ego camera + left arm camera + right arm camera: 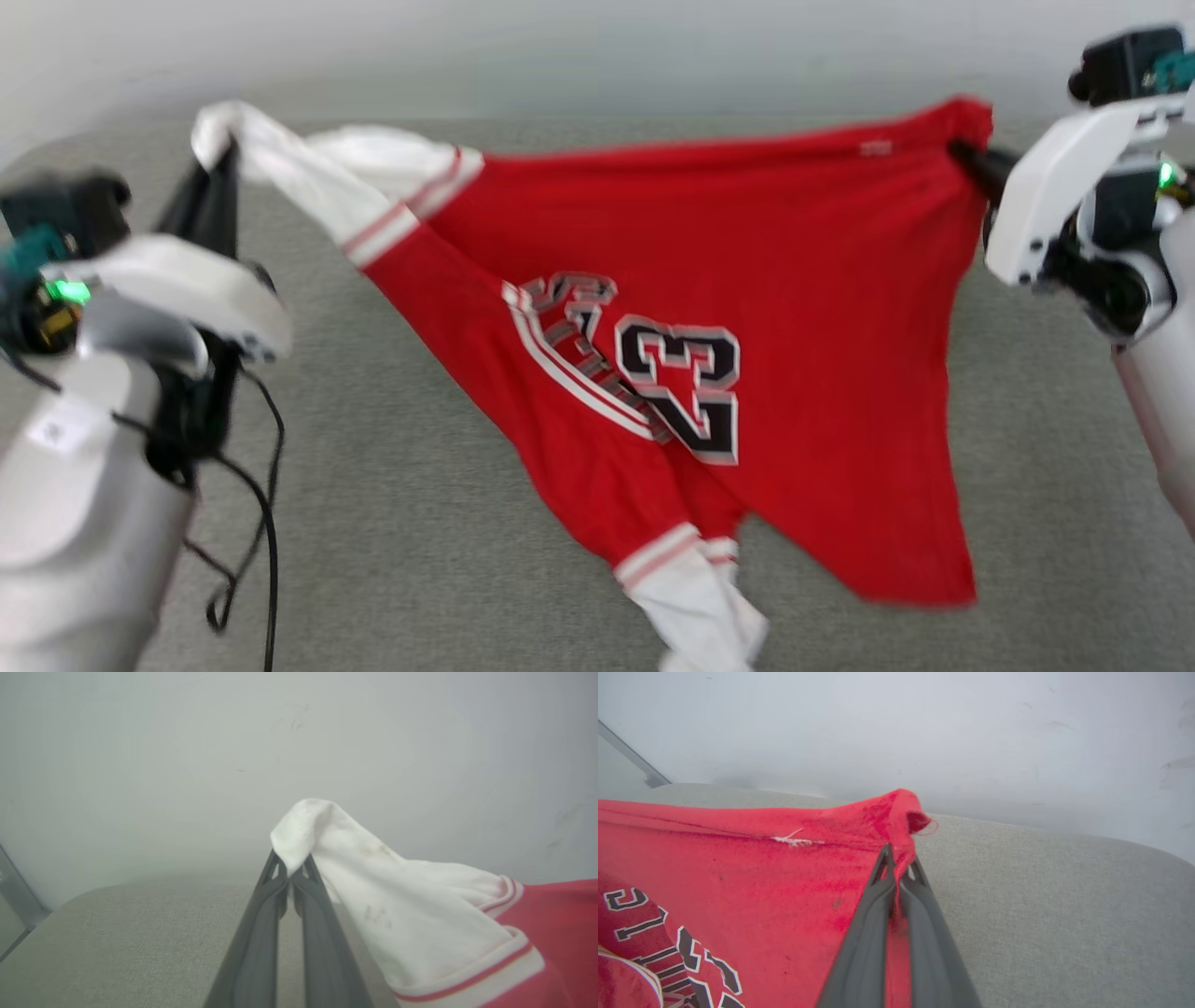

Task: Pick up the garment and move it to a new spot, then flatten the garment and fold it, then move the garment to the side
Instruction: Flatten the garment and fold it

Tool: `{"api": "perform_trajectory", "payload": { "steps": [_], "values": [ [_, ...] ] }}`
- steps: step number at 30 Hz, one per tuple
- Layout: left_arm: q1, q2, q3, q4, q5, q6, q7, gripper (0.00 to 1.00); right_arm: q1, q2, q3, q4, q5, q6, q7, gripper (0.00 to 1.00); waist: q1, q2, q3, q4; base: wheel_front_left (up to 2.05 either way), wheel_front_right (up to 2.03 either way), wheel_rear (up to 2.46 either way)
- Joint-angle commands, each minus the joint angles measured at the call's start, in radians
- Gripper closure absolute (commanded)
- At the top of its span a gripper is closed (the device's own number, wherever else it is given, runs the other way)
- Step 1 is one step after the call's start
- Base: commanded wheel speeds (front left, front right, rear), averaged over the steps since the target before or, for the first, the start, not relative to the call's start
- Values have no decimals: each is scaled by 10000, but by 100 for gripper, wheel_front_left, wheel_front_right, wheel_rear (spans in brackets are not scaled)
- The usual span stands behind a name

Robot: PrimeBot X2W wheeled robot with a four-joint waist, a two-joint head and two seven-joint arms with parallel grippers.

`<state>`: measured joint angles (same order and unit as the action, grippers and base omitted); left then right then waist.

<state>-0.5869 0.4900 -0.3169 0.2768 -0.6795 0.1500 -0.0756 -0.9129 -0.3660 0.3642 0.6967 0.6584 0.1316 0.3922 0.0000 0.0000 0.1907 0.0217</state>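
While we hold the garment stretched between both arms above a grey fabric-covered surface, it hangs as a wide red triangle in the head view, its top edge pulled nearly straight from side to side. Our left gripper is pinched tight on the tip of one white sleeve, its two dark fingers pressed together with cloth bunched over them. Our right gripper is likewise closed on a red corner of the shirt, with a fold of fabric caught between its fingers. The black number, edged in white, faces us turned sideways. The second white sleeve dangles lowest, touching or just above the surface; we cannot tell which. Holding two far-apart points seems meant to let the cloth spread under its own weight, ready to be laid flat at a new spot. We judge the carrying step is under way; flattening and folding are not yet done. With one grip on a sleeve and one on the body, the shirt hangs skewed and may land creased
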Motion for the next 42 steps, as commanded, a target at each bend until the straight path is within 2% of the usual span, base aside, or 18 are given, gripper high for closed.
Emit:
{"api": "perform_trajectory", "payload": {
  "steps": [1,12,22,25,31,37,42],
  "values": [
    [-594,105,33,241,119,-64,45,100,-433,84,-110,139,-75,-18,-241,100,0,0,94,-379,0,0,0],
    [-5648,278,-511,2484,1319,-496,541,100,-3898,473,-1163,1061,-670,-18,-2266,100,0,0,1269,-1037,0,0,0],
    [-9816,264,-716,3906,2259,-306,664,100,-6900,341,-1659,1863,-1317,-19,-2701,100,0,0,2866,-971,0,0,0],
    [-10630,289,-721,4172,2375,-336,657,100,-7588,411,-1783,2143,-1486,-21,-2799,100,0,0,3480,-957,0,0,0],
    [-11149,-35,-723,4378,2305,-157,544,100,-8286,681,-1689,2682,-1704,-19,-3084,100,0,0,4178,-775,0,0,0],
    [-10493,-307,-590,4154,1970,81,558,100,-8389,878,-1235,2960,-1616,-18,-3080,100,0,0,4768,-643,0,0,0],
    [-9639,-421,-438,3905,1538,32,484,100,-7859,935,-762,2959,-1212,-18,-3002,100,0,0,4909,-590,0,0,0]
  ]
}}
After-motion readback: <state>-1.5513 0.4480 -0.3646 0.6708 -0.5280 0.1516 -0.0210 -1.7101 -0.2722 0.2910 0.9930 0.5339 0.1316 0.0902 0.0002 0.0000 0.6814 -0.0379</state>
